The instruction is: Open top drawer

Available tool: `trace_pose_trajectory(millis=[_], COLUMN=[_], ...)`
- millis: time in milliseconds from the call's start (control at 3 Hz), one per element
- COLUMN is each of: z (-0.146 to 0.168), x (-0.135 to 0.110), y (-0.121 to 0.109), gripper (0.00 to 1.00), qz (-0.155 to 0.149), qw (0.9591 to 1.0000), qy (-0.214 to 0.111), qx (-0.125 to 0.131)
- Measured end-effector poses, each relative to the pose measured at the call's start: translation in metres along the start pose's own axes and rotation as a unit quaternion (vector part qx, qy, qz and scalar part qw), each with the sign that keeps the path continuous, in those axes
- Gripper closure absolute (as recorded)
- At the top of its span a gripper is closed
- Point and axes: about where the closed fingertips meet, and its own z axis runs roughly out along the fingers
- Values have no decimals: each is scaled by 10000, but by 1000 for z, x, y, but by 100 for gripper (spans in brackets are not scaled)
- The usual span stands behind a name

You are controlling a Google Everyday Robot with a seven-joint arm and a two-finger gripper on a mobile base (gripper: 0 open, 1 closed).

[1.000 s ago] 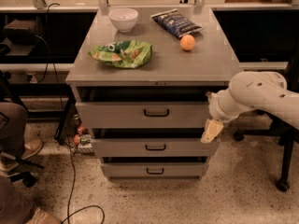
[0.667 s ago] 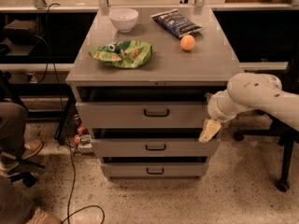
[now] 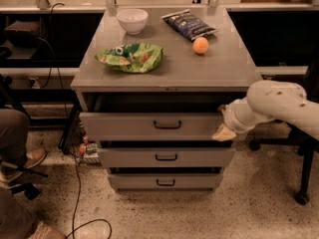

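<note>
Gripper (image 3: 224, 132) sat at 3 o'clock on the top drawer (image 3: 124, 126), probably to drag it out; couldn't tell its grip

The top drawer (image 3: 124, 126) (grey) sits partly open, gripper (image 3: 224, 132) at its right.

The gripper (image 3: 224, 132) sits at the 3 o'clock end of the top drawer (image 3: 124, 126), covering that corner of the front, and its arm (image 3: 279, 101) runs off the picture's 3 o'clock edge. The drawer's inside is lost in shadow under the table (image 3: 199, 73). At 8 o'clock a person's leg (image 3: 12, 133) is cut off by the edge, and the small things (image 3: 85, 150) beside the drawers are too small to name.
</note>
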Motion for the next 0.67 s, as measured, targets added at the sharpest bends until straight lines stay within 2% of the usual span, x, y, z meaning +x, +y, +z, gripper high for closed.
trace_pose_trajectory(millis=[667], z=[-78], x=[10], y=[36], gripper=[94], qz=[228], qw=[9993], qy=[-3], qx=[280])
